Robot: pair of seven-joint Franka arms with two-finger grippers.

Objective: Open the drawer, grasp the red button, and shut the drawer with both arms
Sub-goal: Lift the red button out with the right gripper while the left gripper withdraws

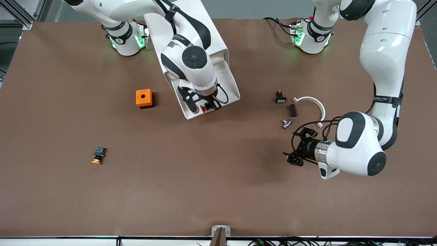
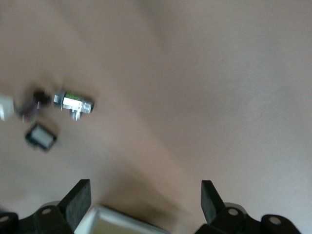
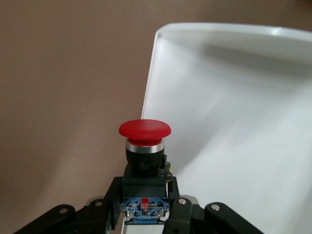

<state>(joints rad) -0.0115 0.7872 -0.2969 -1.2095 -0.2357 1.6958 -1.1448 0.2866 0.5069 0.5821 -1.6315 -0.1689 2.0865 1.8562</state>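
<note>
Brown table (image 1: 211,191) with a few small parts on it lies wide around the left gripper (image 1: 290,156), which waits over it with jaws spread wide and empty. The right gripper (image 1: 207,107) hangs over the open drawer (image 1: 226,80), jaws clamped on the button (image 3: 145,146), red cap out; an orange cube (image 1: 144,98) sits beside the drawer

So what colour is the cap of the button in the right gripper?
Red; the button in the right gripper shows best in the right wrist view.
</note>
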